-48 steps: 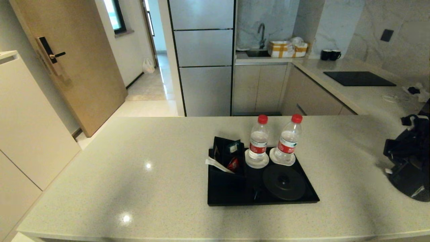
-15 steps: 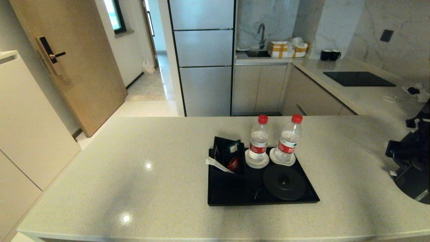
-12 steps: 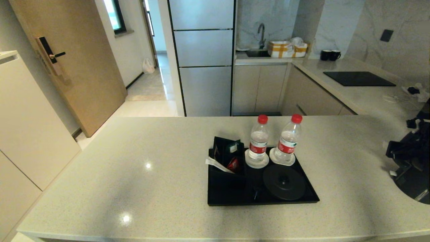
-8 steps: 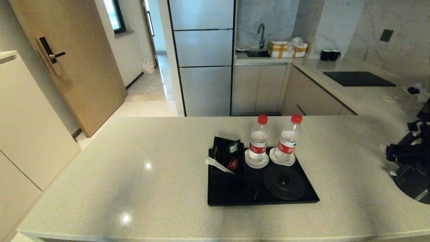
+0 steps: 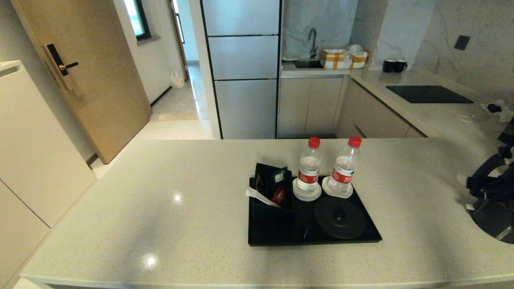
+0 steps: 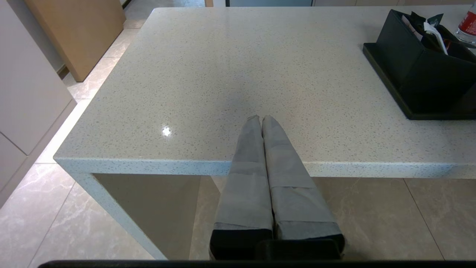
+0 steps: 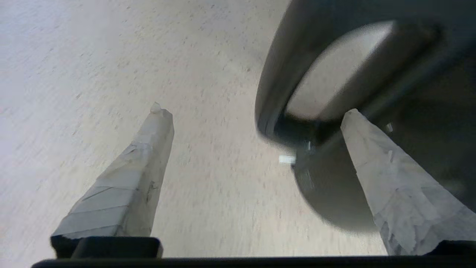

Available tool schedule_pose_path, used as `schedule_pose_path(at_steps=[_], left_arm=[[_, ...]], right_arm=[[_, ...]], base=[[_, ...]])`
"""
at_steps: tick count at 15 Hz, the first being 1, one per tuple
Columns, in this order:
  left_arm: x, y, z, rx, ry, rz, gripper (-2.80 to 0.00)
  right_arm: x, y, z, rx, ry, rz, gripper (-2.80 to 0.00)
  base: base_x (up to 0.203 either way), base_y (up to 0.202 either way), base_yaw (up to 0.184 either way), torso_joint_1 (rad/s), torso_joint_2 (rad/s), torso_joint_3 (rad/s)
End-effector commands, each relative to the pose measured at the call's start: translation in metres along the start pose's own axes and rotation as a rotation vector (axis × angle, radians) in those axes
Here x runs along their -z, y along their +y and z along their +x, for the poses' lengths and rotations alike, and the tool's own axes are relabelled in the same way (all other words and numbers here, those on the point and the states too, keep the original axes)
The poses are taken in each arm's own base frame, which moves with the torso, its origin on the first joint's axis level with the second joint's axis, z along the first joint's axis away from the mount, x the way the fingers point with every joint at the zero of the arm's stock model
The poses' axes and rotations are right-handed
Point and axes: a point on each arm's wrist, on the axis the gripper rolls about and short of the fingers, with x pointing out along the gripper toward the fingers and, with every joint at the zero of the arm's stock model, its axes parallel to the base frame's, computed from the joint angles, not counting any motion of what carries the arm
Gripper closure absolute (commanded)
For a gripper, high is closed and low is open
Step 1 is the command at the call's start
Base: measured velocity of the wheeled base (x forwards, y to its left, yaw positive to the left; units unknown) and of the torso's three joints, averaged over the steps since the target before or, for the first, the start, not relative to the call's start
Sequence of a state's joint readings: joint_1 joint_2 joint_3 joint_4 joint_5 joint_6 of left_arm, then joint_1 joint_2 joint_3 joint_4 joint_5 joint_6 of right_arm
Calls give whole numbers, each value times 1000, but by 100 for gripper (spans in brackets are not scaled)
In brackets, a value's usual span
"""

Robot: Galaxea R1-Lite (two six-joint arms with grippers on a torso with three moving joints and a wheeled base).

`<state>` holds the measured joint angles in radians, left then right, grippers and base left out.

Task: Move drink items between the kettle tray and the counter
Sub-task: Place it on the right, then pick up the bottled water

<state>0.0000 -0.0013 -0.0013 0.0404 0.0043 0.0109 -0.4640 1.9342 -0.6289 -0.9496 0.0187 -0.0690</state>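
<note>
The dark grey kettle (image 5: 496, 220) stands on the pale counter (image 5: 160, 208) at the far right, partly cut off by the edge of the view. My right gripper (image 5: 466, 192) hovers beside it, open. In the right wrist view the kettle (image 7: 331, 190) and its loop handle lie by one finger of the gripper (image 7: 256, 111), with nothing held. Two clear bottles with red caps (image 5: 309, 170) (image 5: 344, 168) stand on white saucers at the back of the black kettle tray (image 5: 281, 241). The round base disc (image 5: 339, 216) is bare. My left gripper (image 6: 260, 118) is shut, parked at the counter's near edge.
A black sachet box (image 5: 271, 188) fills the tray's left side, and it shows in the left wrist view too (image 6: 420, 74). A black hob (image 5: 429, 93) lies on the far worktop at the back right. The counter's near edge drops to the floor.
My right gripper has opened, come off the kettle's handle, and drawn slightly right. The kettle stays standing on the counter. Tray, bottles and left arm have not moved.
</note>
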Motion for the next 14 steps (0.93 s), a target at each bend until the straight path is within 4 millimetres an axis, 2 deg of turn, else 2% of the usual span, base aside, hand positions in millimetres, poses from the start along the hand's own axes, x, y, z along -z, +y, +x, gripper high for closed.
schedule_pose_path(at_steps=[1, 3, 6, 9, 10, 12, 14], left_arm=[[0, 0, 0, 0, 2, 0, 0], [0, 0, 0, 0, 2, 0, 0], [0, 0, 0, 0, 2, 0, 0], [0, 0, 0, 0, 2, 0, 0], [0, 0, 0, 0, 2, 0, 0], [0, 0, 0, 0, 1, 0, 0], [0, 0, 0, 0, 3, 0, 0]], right_arm=[[-7, 0, -22, -13, -32, -2, -280], [-11, 1, -45, -30, -58, -3, -280], [-21, 2, -89, -66, -121, -10, -280], [-36, 4, -151, -135, -168, -24, -280], [-38, 5, -173, -169, -147, -27, 0], [-35, 8, -216, -293, 23, -9, 0], [-48, 10, -248, -381, 24, -16, 0]], base=[[0, 0, 0, 0, 0, 0], [0, 0, 0, 0, 0, 0], [0, 0, 0, 0, 0, 0], [0, 0, 0, 0, 0, 0], [0, 0, 0, 0, 0, 0], [0, 0, 0, 0, 0, 0], [0, 0, 0, 0, 0, 0]])
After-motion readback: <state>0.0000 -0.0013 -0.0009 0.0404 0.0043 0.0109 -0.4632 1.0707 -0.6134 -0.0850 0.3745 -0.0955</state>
